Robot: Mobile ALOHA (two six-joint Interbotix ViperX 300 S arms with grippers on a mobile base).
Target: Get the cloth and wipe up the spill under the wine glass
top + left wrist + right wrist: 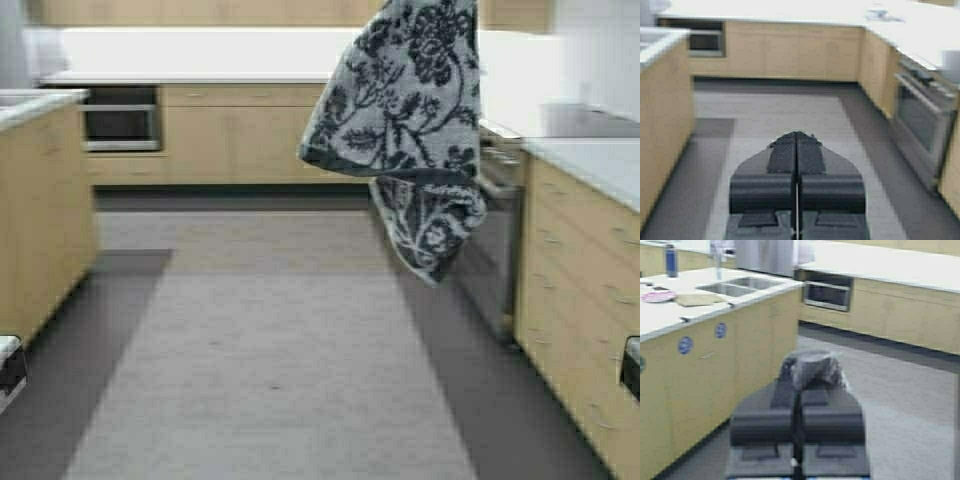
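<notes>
The right gripper had its fingers pressed together on a bunch of the cloth; the fabric stuck out beyond the tips, so the grip looked firm. In the high view the cloth hung in the air near the camera, in front of the oven; probably the arm kept it lifted so the limp fabric would not drag on the floor while the robot travelled. The left gripper had its fingers closed flat against each other with nothing between them; it pointed along the aisle and seemed only to wait.

I counted one cloth and two grippers. No wine glass and no spill were visible in any view, so I judge that the wiping had not begun and the glass had yet to be reached. On the island counter, in the right wrist view, there were one sink, one blue bottle and one pink plate; cabinets lined the far wall.
</notes>
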